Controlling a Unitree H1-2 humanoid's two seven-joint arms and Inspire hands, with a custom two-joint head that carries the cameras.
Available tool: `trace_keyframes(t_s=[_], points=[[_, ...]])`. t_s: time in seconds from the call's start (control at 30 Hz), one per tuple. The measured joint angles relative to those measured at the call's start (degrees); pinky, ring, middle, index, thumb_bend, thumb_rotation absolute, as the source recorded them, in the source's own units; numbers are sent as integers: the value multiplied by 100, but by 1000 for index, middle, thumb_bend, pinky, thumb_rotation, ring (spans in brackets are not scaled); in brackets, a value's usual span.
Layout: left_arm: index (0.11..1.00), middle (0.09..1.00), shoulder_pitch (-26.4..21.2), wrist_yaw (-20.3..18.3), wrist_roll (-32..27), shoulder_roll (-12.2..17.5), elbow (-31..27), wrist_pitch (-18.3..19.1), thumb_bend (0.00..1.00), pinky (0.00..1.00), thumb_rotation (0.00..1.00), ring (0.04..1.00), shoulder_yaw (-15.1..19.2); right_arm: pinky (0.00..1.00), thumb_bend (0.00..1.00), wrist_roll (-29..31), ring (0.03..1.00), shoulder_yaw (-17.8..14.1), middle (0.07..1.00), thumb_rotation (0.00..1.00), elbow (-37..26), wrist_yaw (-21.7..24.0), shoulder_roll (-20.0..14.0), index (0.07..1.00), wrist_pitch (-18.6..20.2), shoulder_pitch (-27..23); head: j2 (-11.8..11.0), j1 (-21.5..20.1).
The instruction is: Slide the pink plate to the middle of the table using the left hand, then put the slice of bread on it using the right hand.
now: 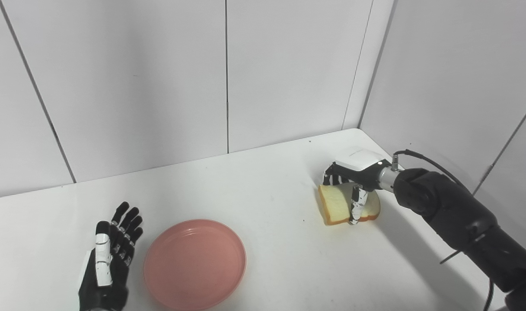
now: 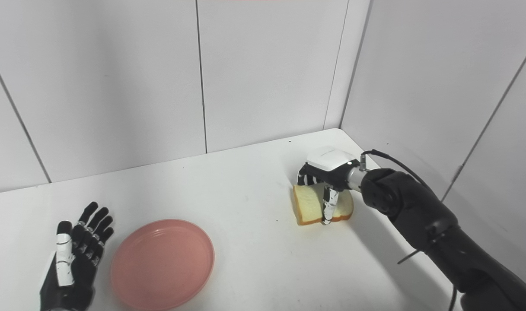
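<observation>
A bare lab test cell: white table (image 1: pixel 263 181) boxed in by white wall panels (image 1: pixel 137 77).

left hand (image 1: pixel 109 259): flat, fingers spread, holding nothing | right hand (image 1: pixel 353 179): fingers curled, gripping

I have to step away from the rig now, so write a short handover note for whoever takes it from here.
Left hand: open, holding nothing, beside the pink plate, not touching it.
Right hand: fingers closed around the slice of bread, which is tilted up at the right side of the table; whether it has left the surface is unclear.
Done: the plate sits near the front, roughly mid-table, and is empty.
Left: carry the bread over to the plate, set it down, release.
</observation>
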Motion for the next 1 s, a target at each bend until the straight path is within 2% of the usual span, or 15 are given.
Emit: trace_keyframes(t_s=[0.13, 0.3, 0.47, 0.77, 0.8, 0.93, 1.0], points=[[906, 924, 0, 0, 4, -1, 0, 0, 712, 966, 1000, 936, -22, 354, 521, 127, 435, -152, 447, 0, -229, 56, -1, 519, 38, 0, 9, 9], [900, 919, 0, 5, 4, -1, 0, 0, 720, 960, 1000, 936, -22, 417, 522, 304, 475, -267, 459, 0, -387, 108, 0, 515, 37, -24, 0, 35], [895, 917, 0, 35, 44, -15, 0, 1, 708, 958, 1000, 934, -34, 404, 522, 446, 462, -392, 457, 0, -741, 241, 4, 517, 60, -63, 9, 70], [881, 907, 0, 131, 124, -142, -9, 97, 719, 944, 1000, 920, -31, 393, 522, 748, 454, -607, 463, 0, -1628, 521, 139, 510, 314, -80, 158, 527], [881, 908, 0, 134, 126, -156, -16, 118, 719, 945, 1000, 920, -34, 394, 522, 763, 455, -614, 468, 0, -1731, 529, 167, 505, 335, -81, 219, 719], [883, 913, 0, 166, 135, -195, -34, 167, 720, 954, 1000, 924, -41, 396, 521, 869, 455, -636, 471, 0, -2026, 552, 347, 502, 382, -115, 290, 1018], [875, 903, 0, 178, 146, -222, -34, 169, 724, 953, 1000, 918, -50, 387, 520, 960, 445, -636, 462, 0, -2099, 577, 434, 508, 379, -121, 290, 1020]])
